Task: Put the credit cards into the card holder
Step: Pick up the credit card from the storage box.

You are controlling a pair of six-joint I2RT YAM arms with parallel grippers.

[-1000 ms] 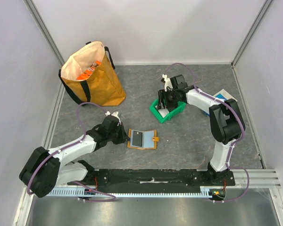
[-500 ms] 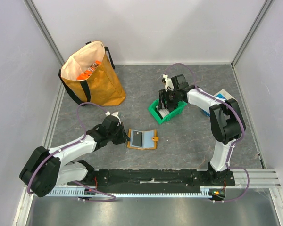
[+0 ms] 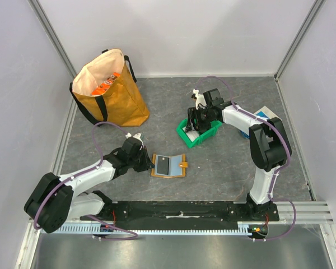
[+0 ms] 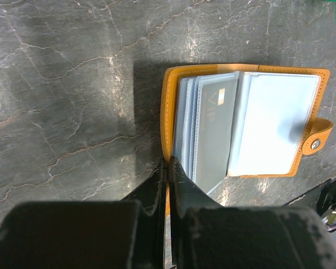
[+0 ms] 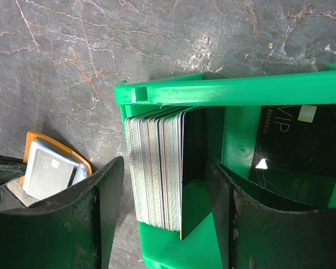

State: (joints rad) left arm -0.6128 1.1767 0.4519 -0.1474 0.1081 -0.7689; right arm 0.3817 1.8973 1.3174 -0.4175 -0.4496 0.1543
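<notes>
The orange card holder (image 3: pixel 169 166) lies open on the grey table, its clear sleeves (image 4: pixel 274 120) fanned out and a dark card (image 4: pixel 215 129) in one of them. My left gripper (image 3: pixel 147 162) is shut on the holder's left cover edge (image 4: pixel 167 117). The credit cards (image 5: pixel 157 174) stand on edge as a thick stack inside the green bin (image 5: pixel 213 89). My right gripper (image 5: pixel 165 163) hangs open over the bin (image 3: pixel 200 134), one finger on each side of the stack and not pressing it. A black card (image 5: pixel 302 151) lies flat in the bin's other compartment.
A big orange-yellow tote bag (image 3: pixel 109 89) stands at the back left. A blue-and-white flat box (image 3: pixel 264 115) lies behind the right arm. Grey walls enclose the table on three sides. The card holder (image 5: pixel 50 168) also shows at the left edge of the right wrist view.
The right gripper and the green bin have shifted very slightly to the left. The left arm and the card holder have not moved.
</notes>
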